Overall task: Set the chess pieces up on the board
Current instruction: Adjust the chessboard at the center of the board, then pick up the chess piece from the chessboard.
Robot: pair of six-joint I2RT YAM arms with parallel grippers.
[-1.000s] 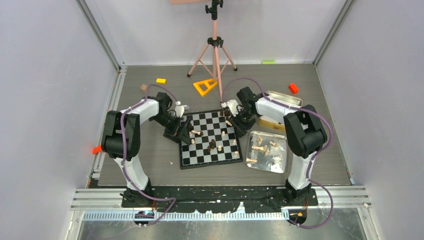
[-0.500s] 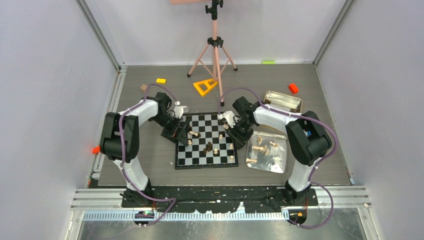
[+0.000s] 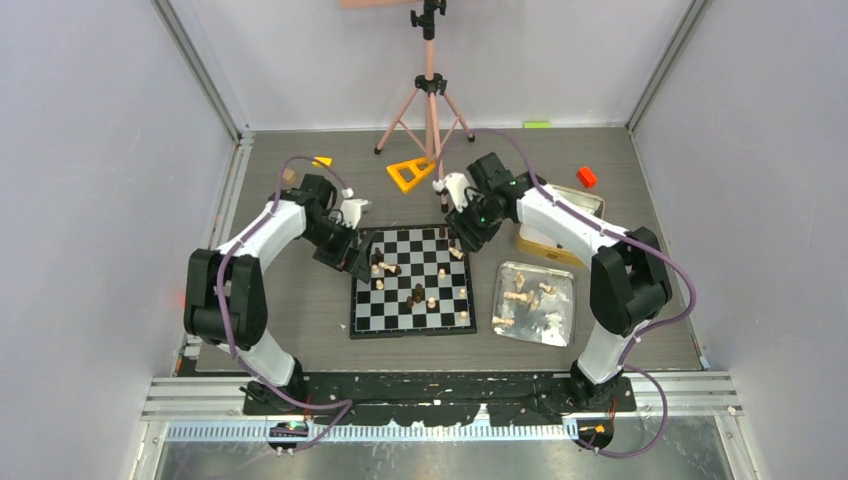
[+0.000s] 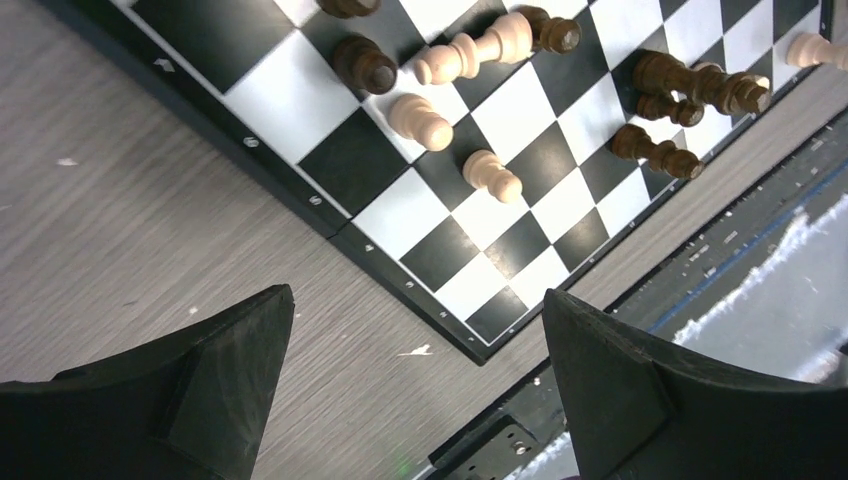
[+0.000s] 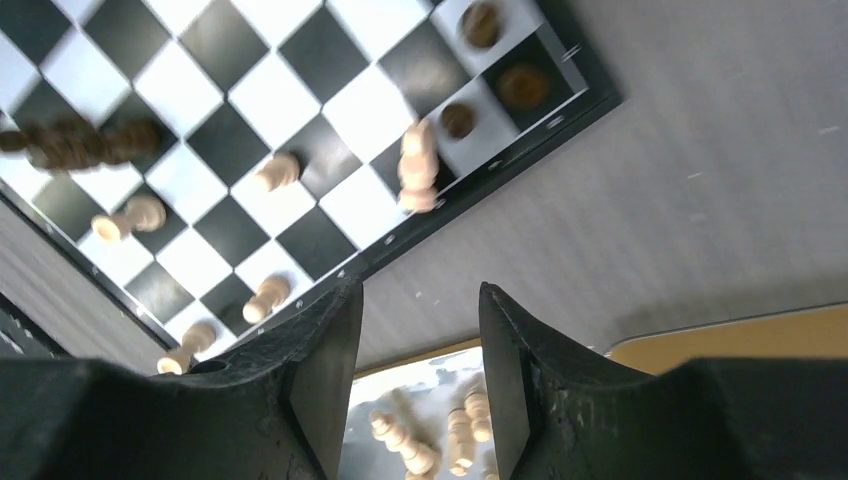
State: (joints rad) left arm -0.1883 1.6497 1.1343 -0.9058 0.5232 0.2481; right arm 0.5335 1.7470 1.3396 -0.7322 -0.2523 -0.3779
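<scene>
This is a robotics lab test cell rather than any lived-in room. Plain pale partition walls (image 3: 100, 150) close in left, far and right, joined at the far corners by bare aluminium frame posts (image 3: 200, 68). Two white-and-black robot arms (image 3: 270, 225) (image 3: 560, 215) are bolted to a black base plate (image 3: 440, 385) at the near edge of a grey wood-grain table (image 3: 300, 300), beside ribbed metal rails (image 3: 440, 430). A pink tripod stand (image 3: 430, 100) rises at the far side. Props lie about: a black-and-white checkered chessboard (image 3: 395, 315), a yellow triangular frame block (image 3: 410, 173) and an orange block (image 3: 587, 177).
</scene>
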